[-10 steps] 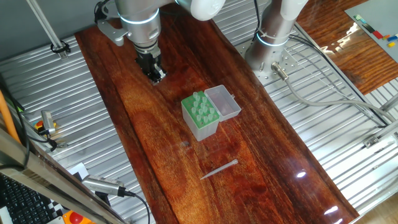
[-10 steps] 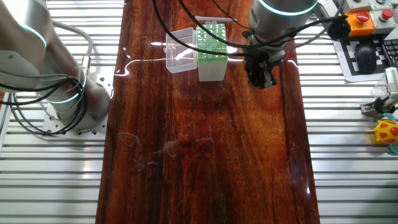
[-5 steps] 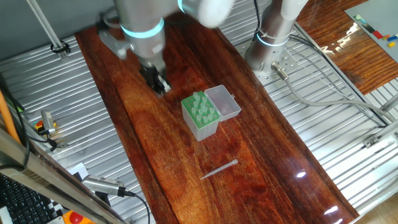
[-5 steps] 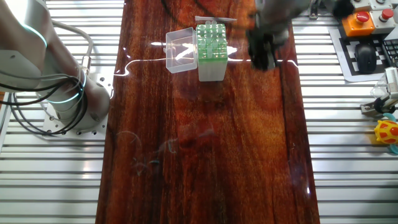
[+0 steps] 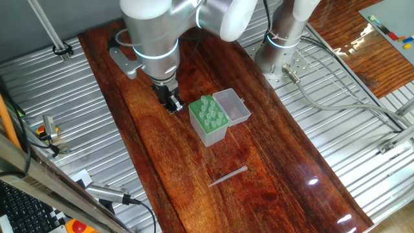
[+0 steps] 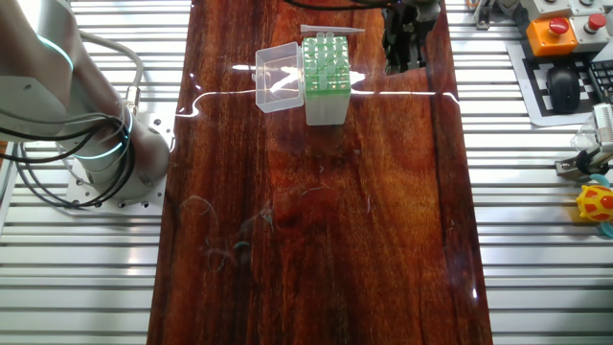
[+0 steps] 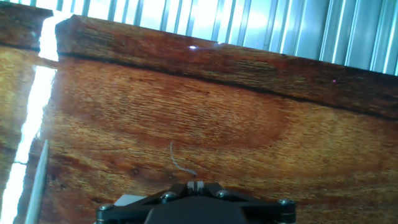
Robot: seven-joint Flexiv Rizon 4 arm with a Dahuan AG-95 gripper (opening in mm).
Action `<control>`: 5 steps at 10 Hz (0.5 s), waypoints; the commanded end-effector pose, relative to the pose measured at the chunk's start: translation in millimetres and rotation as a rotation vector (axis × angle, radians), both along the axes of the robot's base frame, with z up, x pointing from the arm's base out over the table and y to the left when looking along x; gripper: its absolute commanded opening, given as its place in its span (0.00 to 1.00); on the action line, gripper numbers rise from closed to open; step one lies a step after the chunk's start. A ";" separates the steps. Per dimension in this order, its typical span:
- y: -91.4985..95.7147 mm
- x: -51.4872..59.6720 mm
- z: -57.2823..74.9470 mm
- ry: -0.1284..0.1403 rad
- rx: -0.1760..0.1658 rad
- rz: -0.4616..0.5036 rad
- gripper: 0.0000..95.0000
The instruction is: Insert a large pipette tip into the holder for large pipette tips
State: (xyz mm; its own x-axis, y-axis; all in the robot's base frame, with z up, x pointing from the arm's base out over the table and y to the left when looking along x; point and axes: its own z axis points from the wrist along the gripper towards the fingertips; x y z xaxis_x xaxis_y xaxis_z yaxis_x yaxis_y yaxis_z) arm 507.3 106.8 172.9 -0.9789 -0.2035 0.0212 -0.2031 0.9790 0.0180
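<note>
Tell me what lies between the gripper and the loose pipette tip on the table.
The green holder with its open clear lid stands partly between the gripper and the pipette tip; otherwise only bare wooden table.

dark wooden table (image 5: 272, 168), yellow toy (image 6: 596, 204), keyboard (image 5: 26, 210)

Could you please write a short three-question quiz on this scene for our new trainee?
1. True or false: the large pipette tip lies flat on the table, outside the holder.
2. The holder's clear lid is: A) shut over the holes; B) swung open beside the holder; C) held in the pincer.
3. Which is nearer the pincer, the holder or the large pipette tip?

Key: 1. True. 2. B. 3. The holder; the pincer hangs just beside it, and the tip lies on the holder's far side.
</note>
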 end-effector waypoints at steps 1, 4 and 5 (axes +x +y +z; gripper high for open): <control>-0.7 -1.2 0.5 -0.016 0.015 0.132 0.00; 4.6 0.1 -1.3 -0.017 0.021 0.082 0.00; 17.6 -0.6 -2.7 -0.016 0.020 0.060 0.00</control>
State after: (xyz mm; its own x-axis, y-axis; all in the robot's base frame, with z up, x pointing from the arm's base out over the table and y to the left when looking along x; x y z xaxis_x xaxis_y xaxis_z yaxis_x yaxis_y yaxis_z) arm 504.7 123.0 171.6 -0.9497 -0.3130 -0.0101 -0.3132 0.9489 0.0380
